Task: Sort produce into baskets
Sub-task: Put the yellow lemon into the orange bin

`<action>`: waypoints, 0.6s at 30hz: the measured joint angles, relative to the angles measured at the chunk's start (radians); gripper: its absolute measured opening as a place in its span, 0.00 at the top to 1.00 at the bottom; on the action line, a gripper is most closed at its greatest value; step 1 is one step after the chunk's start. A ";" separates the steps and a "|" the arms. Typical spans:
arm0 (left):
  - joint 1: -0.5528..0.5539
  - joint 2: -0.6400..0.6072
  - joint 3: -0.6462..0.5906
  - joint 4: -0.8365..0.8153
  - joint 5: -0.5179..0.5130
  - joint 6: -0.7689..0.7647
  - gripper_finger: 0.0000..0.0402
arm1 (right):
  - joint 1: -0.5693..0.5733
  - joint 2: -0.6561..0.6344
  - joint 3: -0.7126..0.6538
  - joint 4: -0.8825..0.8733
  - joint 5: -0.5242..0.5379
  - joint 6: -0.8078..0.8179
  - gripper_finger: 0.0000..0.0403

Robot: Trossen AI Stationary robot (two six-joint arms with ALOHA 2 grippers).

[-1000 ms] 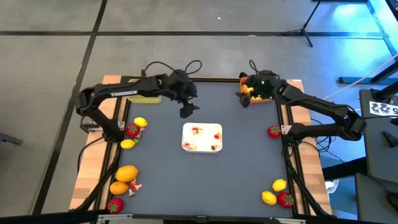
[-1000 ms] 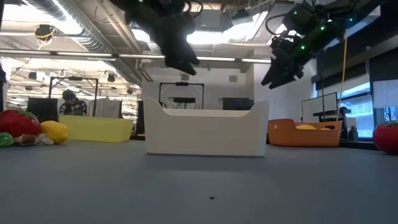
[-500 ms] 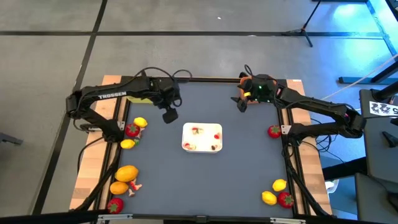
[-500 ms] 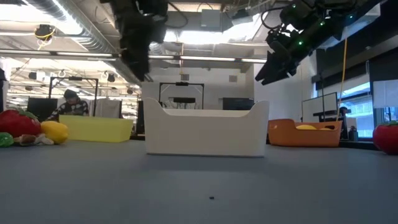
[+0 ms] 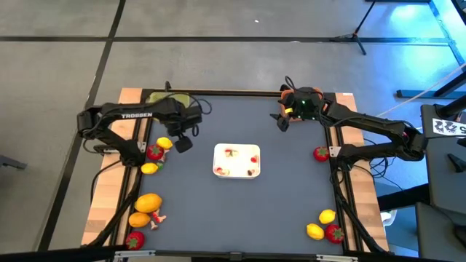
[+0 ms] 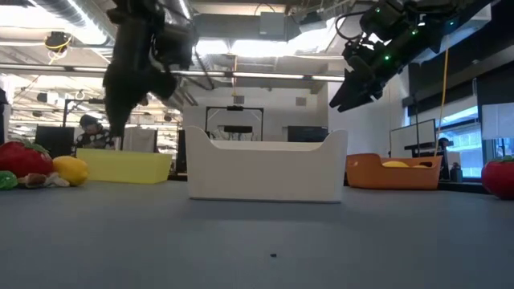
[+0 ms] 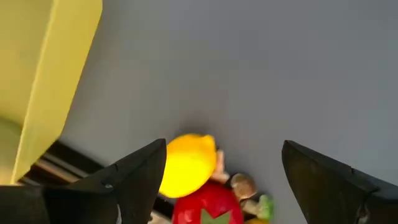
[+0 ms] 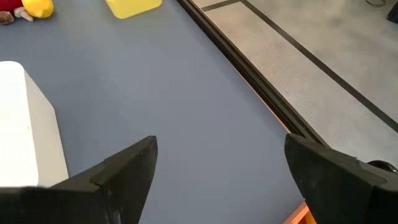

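My left gripper (image 5: 182,143) is open above the table near its left edge, just right of a yellow lemon (image 5: 164,143) and a red tomato (image 5: 154,152). Its wrist view shows the lemon (image 7: 186,165) and tomato (image 7: 208,202) between and beyond the open fingers, untouched. The yellow-green basket (image 5: 166,97) stands at the far left, partly under the left arm. My right gripper (image 5: 282,121) is open in the air beside the orange basket (image 6: 393,172), which holds a yellow fruit (image 6: 395,164). In the high view the right arm hides most of that basket.
A white tray (image 5: 237,161) with small red scraps sits mid-table. More produce lies at the left edge (image 5: 148,202), the near-left corner (image 5: 134,239), the right edge (image 5: 321,153) and the near-right corner (image 5: 327,231). The grey mat between is bare.
My left gripper has swung from the far middle of the table toward the left edge and the near side, and has come down, ending beside the lemon and tomato. My right gripper has stayed near the orange basket.
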 joint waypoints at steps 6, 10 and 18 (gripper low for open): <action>0.035 0.002 -0.088 -0.027 -0.032 -0.002 0.22 | 0.000 0.000 0.000 0.002 0.000 -0.001 0.14; 0.060 0.019 -0.110 -0.034 -0.038 -0.002 0.22 | 0.000 0.000 0.000 0.003 0.001 -0.016 0.14; 0.066 0.164 -0.109 -0.054 -0.087 0.068 0.22 | 0.000 0.000 0.000 0.003 0.002 -0.018 0.14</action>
